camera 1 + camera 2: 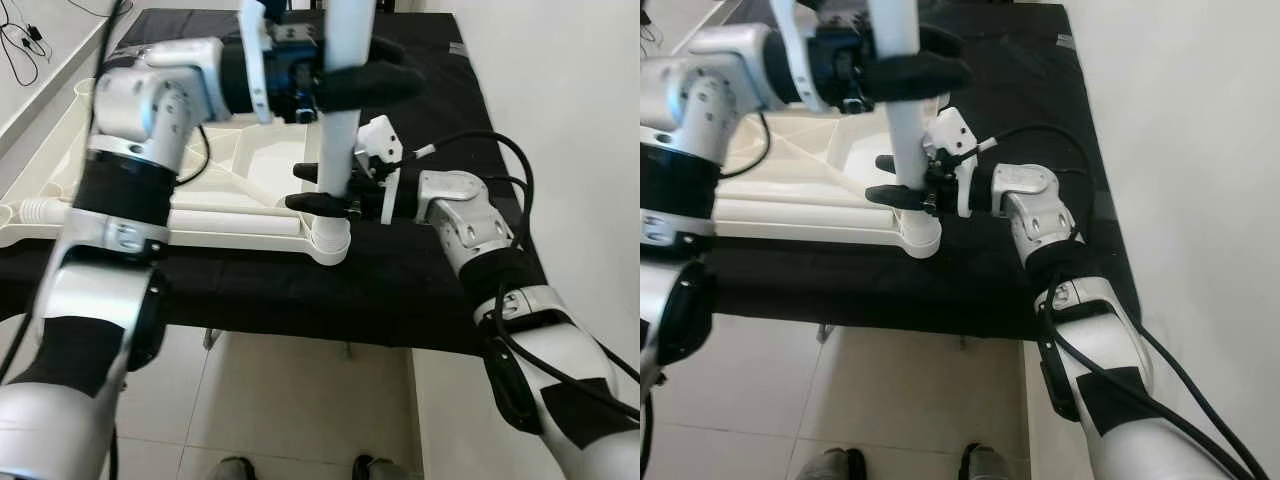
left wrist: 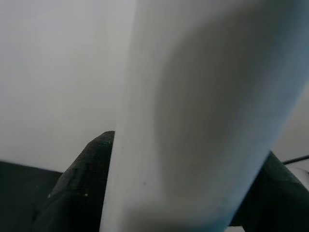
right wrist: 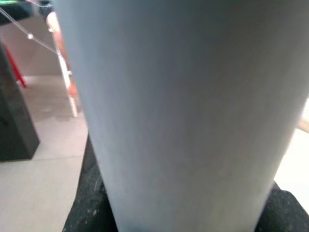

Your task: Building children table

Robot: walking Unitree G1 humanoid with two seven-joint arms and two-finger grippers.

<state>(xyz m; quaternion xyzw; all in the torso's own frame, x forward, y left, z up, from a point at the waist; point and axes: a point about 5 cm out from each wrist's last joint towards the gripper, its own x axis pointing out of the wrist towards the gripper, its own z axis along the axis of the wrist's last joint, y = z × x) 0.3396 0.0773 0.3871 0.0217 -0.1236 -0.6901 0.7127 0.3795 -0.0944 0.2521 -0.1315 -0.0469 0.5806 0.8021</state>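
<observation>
In the left eye view, a white table leg stands upright, long axis vertical, its foot in the corner socket of the upturned white tabletop, which lies on the black-covered worktop. The left tool clamps the leg high up; the right tool grips it lower, just above the socket. A second leg lies flat beside the right tool.

The right eye view shows a person's shoes on the tiled floor below.

Both wrist views show black fingers flanking the leg.
</observation>
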